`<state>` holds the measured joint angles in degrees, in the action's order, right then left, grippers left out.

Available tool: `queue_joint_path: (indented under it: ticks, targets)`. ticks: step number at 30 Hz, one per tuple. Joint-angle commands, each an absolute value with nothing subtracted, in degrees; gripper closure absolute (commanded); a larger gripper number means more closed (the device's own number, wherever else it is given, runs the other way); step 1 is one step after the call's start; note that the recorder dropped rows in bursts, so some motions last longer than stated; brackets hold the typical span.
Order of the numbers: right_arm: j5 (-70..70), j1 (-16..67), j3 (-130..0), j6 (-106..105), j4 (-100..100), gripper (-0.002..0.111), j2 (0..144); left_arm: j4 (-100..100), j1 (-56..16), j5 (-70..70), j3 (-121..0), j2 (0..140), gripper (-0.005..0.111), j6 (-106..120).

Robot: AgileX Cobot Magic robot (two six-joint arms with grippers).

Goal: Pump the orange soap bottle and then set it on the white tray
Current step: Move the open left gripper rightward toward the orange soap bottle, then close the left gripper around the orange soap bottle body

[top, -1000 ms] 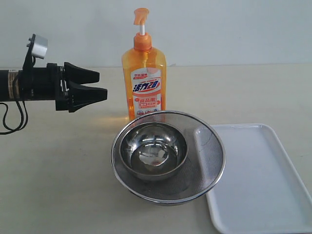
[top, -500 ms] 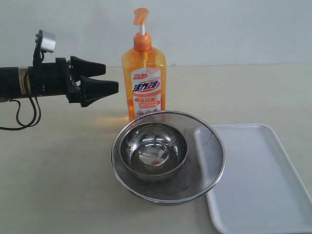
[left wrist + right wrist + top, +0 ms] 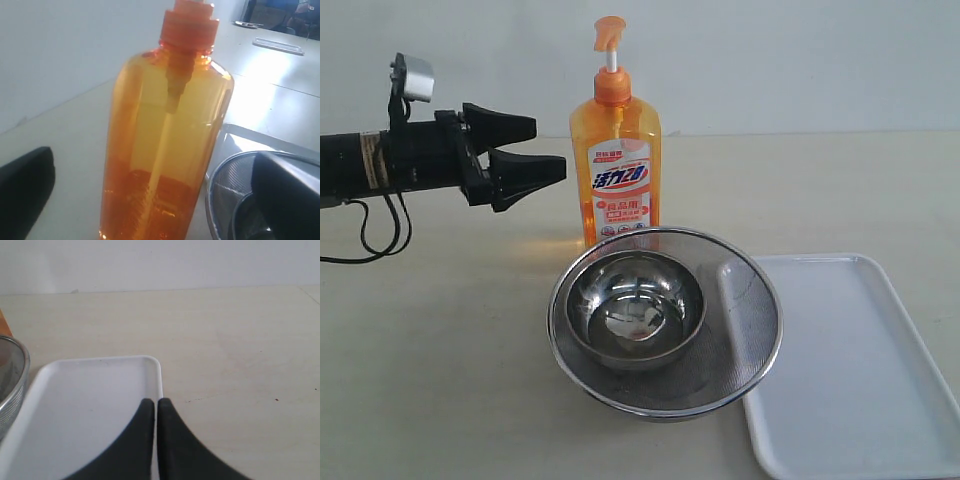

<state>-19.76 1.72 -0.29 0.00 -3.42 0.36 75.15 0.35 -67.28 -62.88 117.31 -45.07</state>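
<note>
Beside left hand [image 3: 550, 147] — orange soap bottle [image 3: 616, 165].

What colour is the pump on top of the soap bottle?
Orange, on a white stem; the pump head of the orange soap bottle shows best in the exterior view.

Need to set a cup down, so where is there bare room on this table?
The white tray is bare, as is the table left of the mesh strainer and right of the orange soap bottle. Crowded: bottle, strainer and tray's edge bunch together centrally.
</note>
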Motion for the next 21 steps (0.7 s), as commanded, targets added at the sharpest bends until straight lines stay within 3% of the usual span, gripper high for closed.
queue_joint_path:
  ticks: [1, 8, 21]
  targets:
    - [-19.2, 1.7, 0.0, -0.4, -3.2, 0.108, 0.0, 74.3, -1.8, -65.1, -63.1, 117.3, 0.005, -42.8]
    - [-19.2, 1.7, 0.0, -0.4, -3.2, 0.108, 0.0, 71.7, -5.4, -57.0, -63.1, 117.3, 0.005, -38.6]
    - [-19.2, 1.7, 0.0, -0.4, -3.2, 0.108, 0.0, 67.1, -7.6, -57.3, -66.4, 120.1, 0.005, -36.4]
